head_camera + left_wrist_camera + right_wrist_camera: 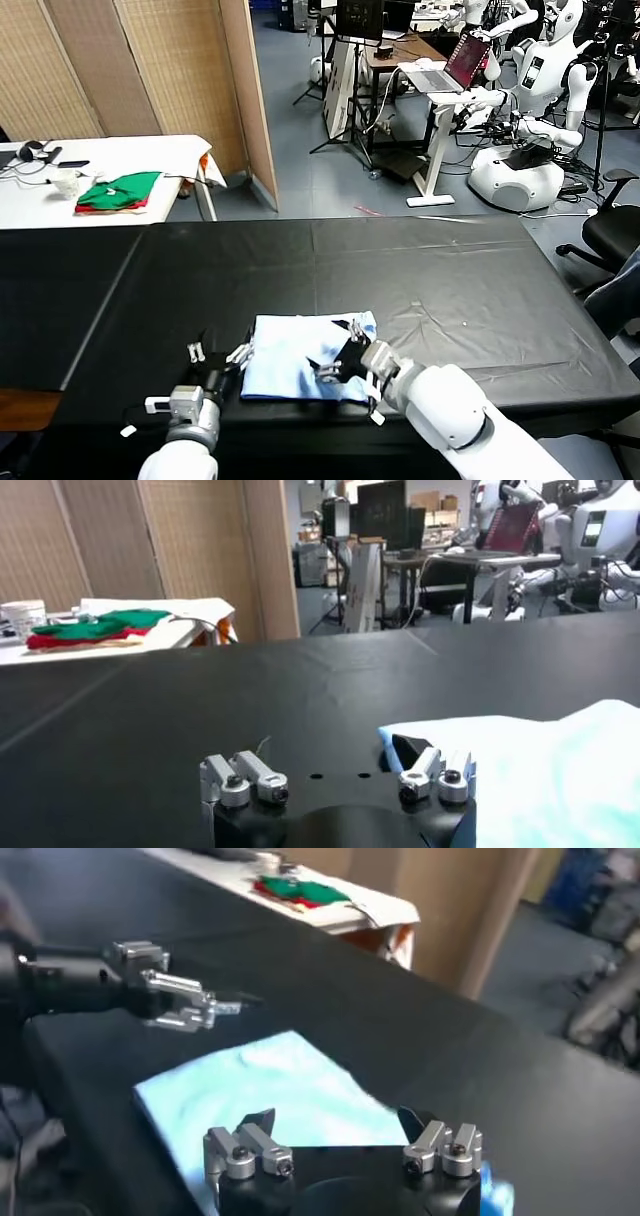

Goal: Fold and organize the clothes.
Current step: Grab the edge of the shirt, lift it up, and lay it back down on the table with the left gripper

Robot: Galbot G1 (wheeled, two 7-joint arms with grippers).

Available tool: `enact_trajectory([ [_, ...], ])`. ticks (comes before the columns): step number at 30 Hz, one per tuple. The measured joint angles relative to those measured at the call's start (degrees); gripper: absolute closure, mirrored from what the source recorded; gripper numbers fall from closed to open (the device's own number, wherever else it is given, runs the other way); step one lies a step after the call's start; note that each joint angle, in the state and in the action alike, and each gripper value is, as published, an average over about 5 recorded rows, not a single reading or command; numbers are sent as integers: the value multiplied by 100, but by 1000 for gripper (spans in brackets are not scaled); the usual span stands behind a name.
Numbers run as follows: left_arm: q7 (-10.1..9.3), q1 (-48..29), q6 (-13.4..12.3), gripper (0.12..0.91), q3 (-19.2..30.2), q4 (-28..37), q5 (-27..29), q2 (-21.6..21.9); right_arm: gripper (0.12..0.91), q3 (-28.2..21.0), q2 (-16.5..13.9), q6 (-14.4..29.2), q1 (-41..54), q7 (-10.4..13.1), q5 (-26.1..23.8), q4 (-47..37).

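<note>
The left tool (218,355) is hovering low at the near edge of the black desk (420,270), just beside the left edge of the T-shirt (290,365), its fingers (245,780) standing spread and gripping nothing; in its own wrist view one finger is sitting at the corner of the pale blue fabric (520,765) while the other is over bare black cover. The right tool (340,362) is sitting over the right part of the T-shirt, its fingers (240,1148) also spread wide with the cloth lying flat beneath them and not pinched. The T-shirt is lying folded into a rough rectangle near the front of the desk, between the two tools, with faint wrinkles across its top. In the right wrist view the left tool (180,1003) is showing farther off, just past the far corner of the fabric (270,1083). Beyond, the black cover is running wide with a few creases. Farther back on the left, a white desk (130,150) is carrying a green and red folded pile (120,192). Behind it woven screens (130,65) are standing, and on the far right a laptop (465,62) and white robots (530,120) are filling the room
</note>
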Motion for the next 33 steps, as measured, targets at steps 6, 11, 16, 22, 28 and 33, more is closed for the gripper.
enact_trajectory([
  [6,-2,5,-4,123,-26,42,138,-63,119,-305,-213,-27,331,-140,-16,10],
  [11,-5,27,-11,123,-32,76,220,-77,157,-561,-369,-27,484,-145,118,79],
  [16,-11,107,-18,123,-34,71,286,-73,173,-834,-568,-27,529,-106,162,164],
  [22,-11,194,-60,123,-4,90,356,-85,186,-901,-632,-27,422,-83,-18,123],
  [28,-12,229,-99,123,26,96,390,-95,206,-871,-633,-27,365,-86,-136,64],
  [33,-13,265,-147,123,41,81,410,-91,268,-825,-625,-27,285,-107,-241,33],
])
